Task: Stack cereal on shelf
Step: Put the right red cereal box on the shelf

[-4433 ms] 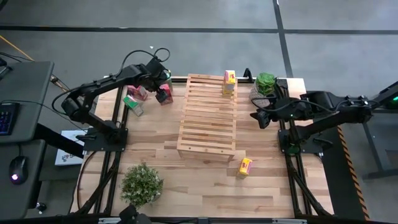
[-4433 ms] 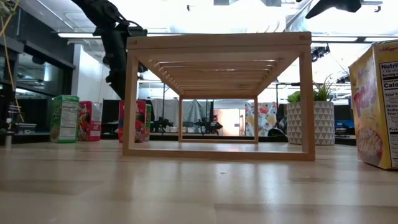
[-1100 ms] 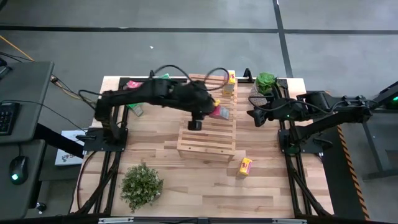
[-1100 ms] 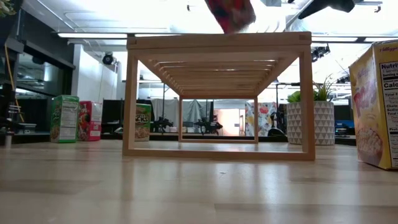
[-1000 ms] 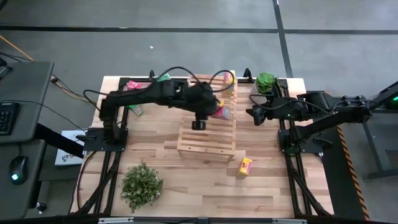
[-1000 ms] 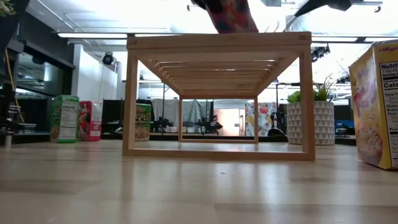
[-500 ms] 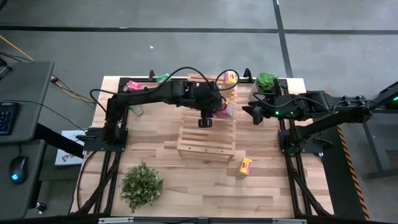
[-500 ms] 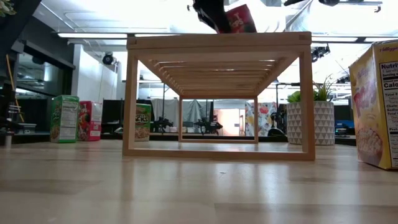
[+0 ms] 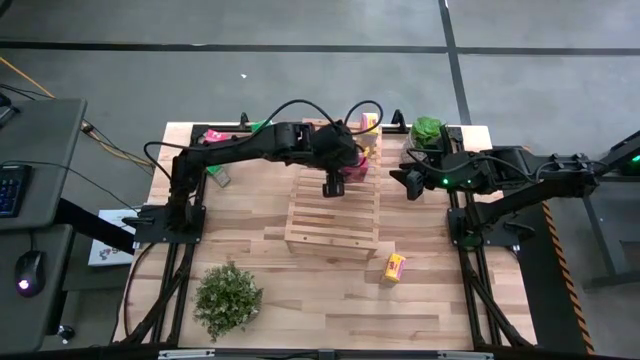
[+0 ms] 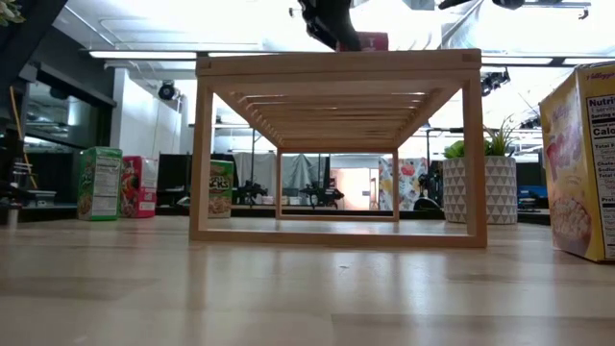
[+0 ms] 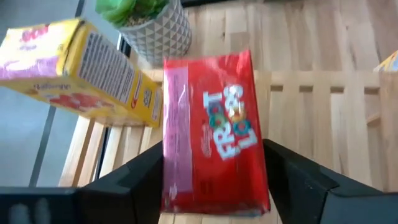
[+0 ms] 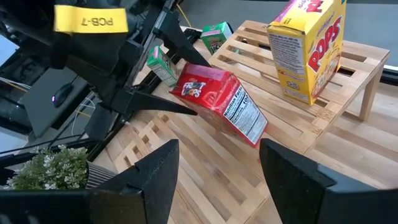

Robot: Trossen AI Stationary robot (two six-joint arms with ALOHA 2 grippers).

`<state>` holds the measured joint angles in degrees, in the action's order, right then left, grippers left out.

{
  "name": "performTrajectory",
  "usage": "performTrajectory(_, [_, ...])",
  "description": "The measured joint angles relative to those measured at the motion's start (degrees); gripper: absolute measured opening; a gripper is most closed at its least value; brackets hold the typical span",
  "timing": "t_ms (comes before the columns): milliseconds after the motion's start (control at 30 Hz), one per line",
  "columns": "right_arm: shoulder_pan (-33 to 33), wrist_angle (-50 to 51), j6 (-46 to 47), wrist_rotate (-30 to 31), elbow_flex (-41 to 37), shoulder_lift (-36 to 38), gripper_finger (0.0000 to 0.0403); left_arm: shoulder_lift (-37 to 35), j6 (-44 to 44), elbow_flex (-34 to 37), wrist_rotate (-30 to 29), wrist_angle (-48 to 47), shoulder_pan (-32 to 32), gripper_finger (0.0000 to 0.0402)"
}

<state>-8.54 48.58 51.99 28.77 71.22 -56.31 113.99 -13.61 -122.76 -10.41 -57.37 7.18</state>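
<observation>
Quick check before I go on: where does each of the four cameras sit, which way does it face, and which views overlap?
High: overhead, looking straight down on the shelf, both arms showing.
Low: at tabletop height, level through the shelf's frame; left arm at top.
Left wrist: on the left arm, past the left claw at the red cereal box.
Right wrist: on the right arm, past the open right claw toward the shelf.
Shared: both wrist views show the red box and yellow box.

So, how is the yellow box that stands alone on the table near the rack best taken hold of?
Probably from above, with the fingers across its two narrow sides near the top. The yellow box stands upright on the table, apart from the rack, with bare wood all round, so coming down looks unobstructed. The open right gripper is nearer.
</observation>
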Motion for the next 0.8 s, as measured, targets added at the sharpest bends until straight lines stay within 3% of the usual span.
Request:
performTrajectory(333, [0.0, 0.0, -0.5, 1.1, 0.0, 0.0, 0.0216, -3.7, 0.0, -2.0, 0.8, 1.0, 0.1, 0.0241])
performTrajectory(600, [0.0, -1.1, -2.7, 1.8, 0.0, -1.1, 0.0216, -12.7, 4.6, -2.7, 1.0, -2.0, 2.3, 0.024])
performTrajectory(700, [0.3, -1.2, -6.3, 1.9, 0.0, -3.1, 0.0216, -15.2, 8.8, -2.7, 2.8, -5.2, 4.5, 0.0222])
performTrajectory(800, [1.7, -1.1, -7.0, 1.9, 0.0, -5.8, 0.0213, -15.9, 11.4, -2.6, 4.8, -7.2, 6.1, 0.0174])
